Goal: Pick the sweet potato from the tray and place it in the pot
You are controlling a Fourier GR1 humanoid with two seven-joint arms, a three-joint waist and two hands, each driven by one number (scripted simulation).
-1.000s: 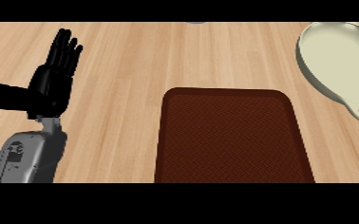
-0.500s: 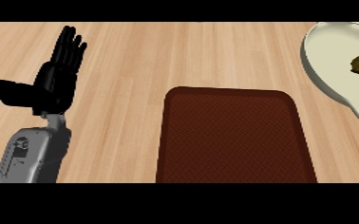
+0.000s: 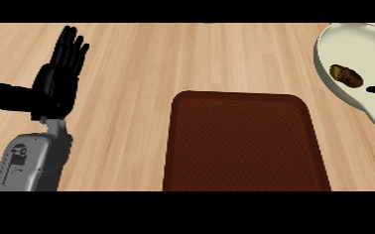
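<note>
So: the sweet potato [image 3: 345, 75] lies inside the cream pot [image 3: 330, 39], which is cut off by the view's right edge. The dark brown tray [image 3: 244, 144] sits flat at centre-bottom, well apart from the pot, with its textured surface showing. The surface is a light wood-grain counter [image 3: 183, 54]. The left hand [image 3: 57, 82] rests at the left, fingers straight, together and pointing up, holding nothing. The right hand [image 3: 371, 89] shows only as a dark sliver just beside the potato, so I can't tell its state.
</note>
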